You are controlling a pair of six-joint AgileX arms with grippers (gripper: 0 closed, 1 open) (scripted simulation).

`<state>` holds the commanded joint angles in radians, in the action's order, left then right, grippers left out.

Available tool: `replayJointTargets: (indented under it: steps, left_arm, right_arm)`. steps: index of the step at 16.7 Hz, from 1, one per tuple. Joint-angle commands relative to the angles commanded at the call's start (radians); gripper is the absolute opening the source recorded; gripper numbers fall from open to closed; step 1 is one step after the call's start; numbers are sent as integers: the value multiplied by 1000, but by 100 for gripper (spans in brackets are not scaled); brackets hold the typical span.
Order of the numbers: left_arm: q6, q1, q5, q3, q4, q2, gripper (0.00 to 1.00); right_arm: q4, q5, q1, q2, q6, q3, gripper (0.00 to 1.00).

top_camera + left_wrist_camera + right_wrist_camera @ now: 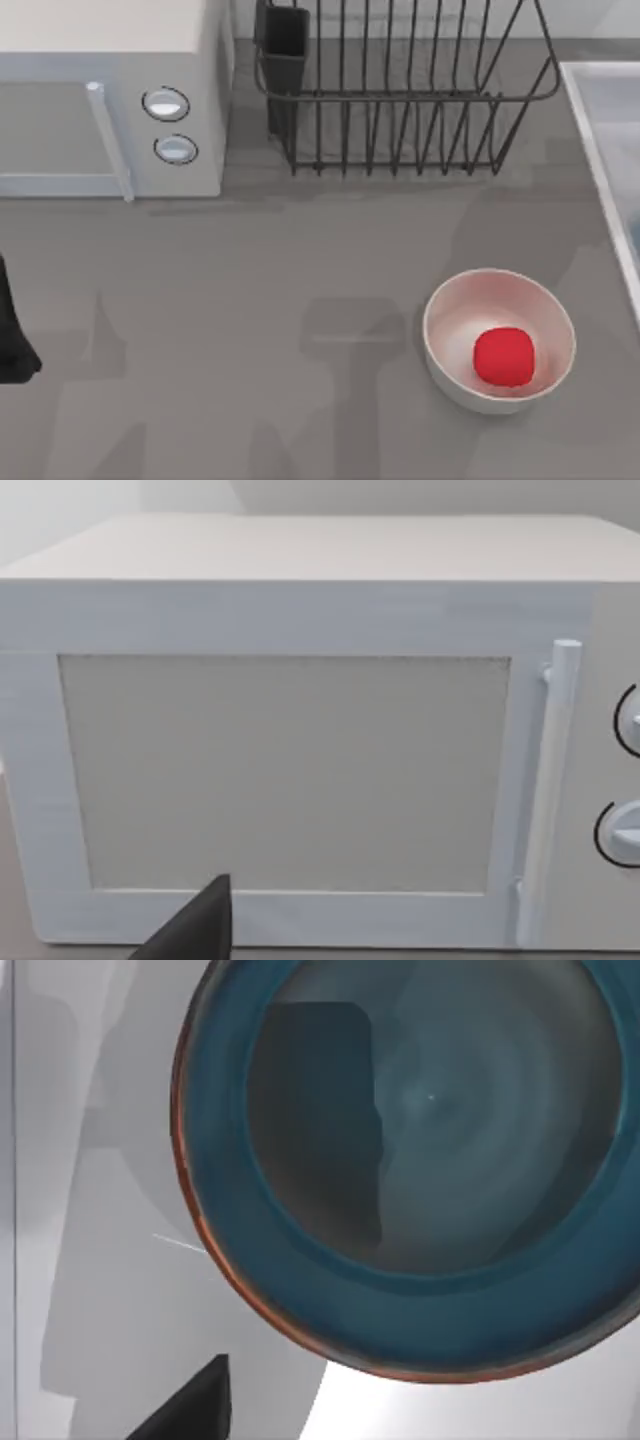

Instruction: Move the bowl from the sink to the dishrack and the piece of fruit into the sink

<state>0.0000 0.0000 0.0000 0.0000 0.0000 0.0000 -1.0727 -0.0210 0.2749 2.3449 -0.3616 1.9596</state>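
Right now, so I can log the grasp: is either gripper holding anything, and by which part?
Nothing visibly held. The right wrist view looks down on the teal bowl lying in the sink; the left arm is parked at the table's left edge.

Under my right wrist sits the teal-blue bowl [420, 1160], upright, mouth open, a thin reddish-orange line around its rim, resting on the pale floor of the sink [120, 1300]. From above, the sink's light rim [600, 150] runs along the right edge. The black wire dishrack [400, 100] stands at the far side, bars upright. The red piece of fruit [503, 356] lies near right, inside a white bowl [450, 310].
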Motion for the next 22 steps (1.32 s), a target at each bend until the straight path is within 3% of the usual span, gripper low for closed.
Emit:
replayJointTargets:
  steps: [9,16,22]
  left_arm:
    - [0,0,0,0,0,0,100]
    - [0,0,0,0,0,0,100]
    - [0,0,0,0,0,0,100]
  right_arm:
    - [-177,-7,110,224,1,380,100]
    - [-159,-6,107,232,4,369,100]
    - [52,-5,104,336,9,273,100]
